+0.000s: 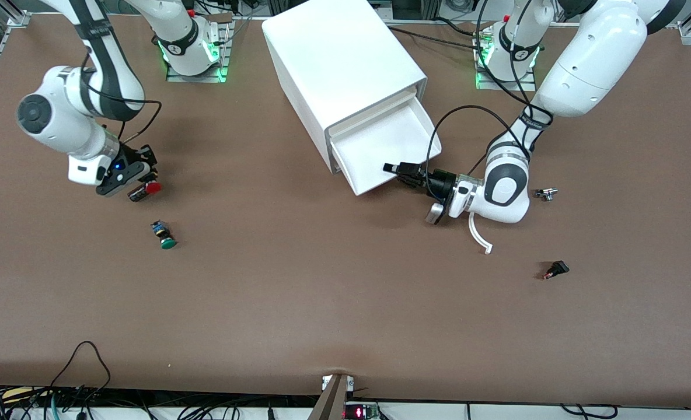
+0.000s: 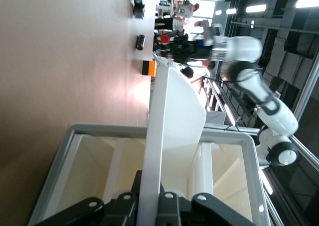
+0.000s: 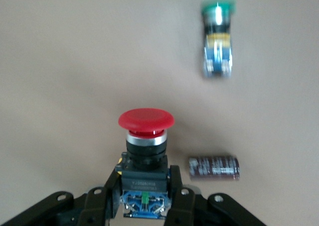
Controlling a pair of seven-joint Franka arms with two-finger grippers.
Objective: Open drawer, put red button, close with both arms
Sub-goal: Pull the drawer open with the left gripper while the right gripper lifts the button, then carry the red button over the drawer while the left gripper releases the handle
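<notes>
Lettering unreadable, red button (image 3: 145, 136) gripped

Table: brown mat (image 1: 322, 303) fills the frame.
Lower edge: loose cables (image 1: 83, 402).
Upper corners: metal rails (image 1: 7, 35).
Ceiling lights: bright strips (image 2: 256, 8).

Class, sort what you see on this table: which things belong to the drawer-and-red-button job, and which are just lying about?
Belong to the job:
- drawer, open, its front edge gripped by the left pincer
- red button, held in the right pincer
- white cabinet

Just lying about:
- green button
- small dark cylinder
- small metal part
- small black part
- orange box
</notes>
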